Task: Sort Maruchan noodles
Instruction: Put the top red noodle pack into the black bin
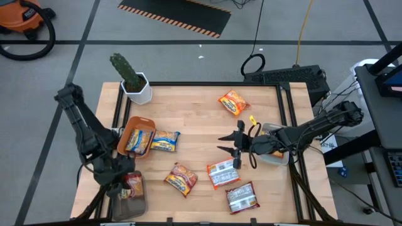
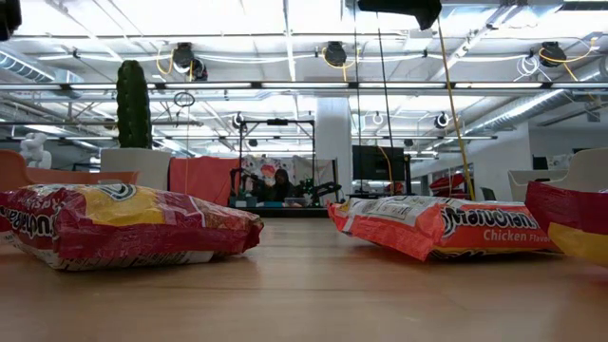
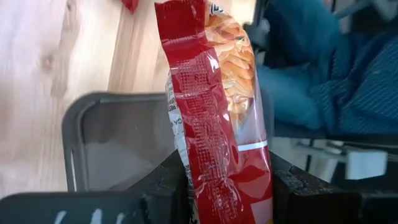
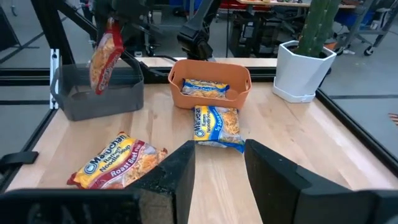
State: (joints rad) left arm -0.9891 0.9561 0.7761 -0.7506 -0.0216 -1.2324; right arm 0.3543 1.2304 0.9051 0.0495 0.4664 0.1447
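My left gripper (image 1: 125, 182) is shut on a dark red noodle packet (image 4: 104, 59), which it carries over the grey tray (image 1: 130, 206) at the table's near left corner. An orange bowl (image 1: 129, 129) holds a blue-yellow packet (image 4: 205, 87); another one (image 1: 165, 141) lies flat beside it. More packets lie flat on the table: an orange one (image 1: 233, 102) far right, one (image 1: 181, 177) near the middle, two red-white ones (image 1: 223, 174) (image 1: 242, 197). My right gripper (image 1: 229, 145) hangs open above the table right of centre, with nothing between its fingers. My left gripper pinches the red packet between its two fingers at its upper end (image 3: 208, 186), beside the crimped seal. The fingers come from above, slanting down. The packet hangs below them, tilted, clear of the grey tray (image 3: 118, 143) underneath.
A cactus in a white pot (image 1: 135, 85) stands at the far left corner. A pale container (image 1: 276, 154) sits under my right arm at the right edge. Bare wood lies between the bowl and the far-right orange packet.
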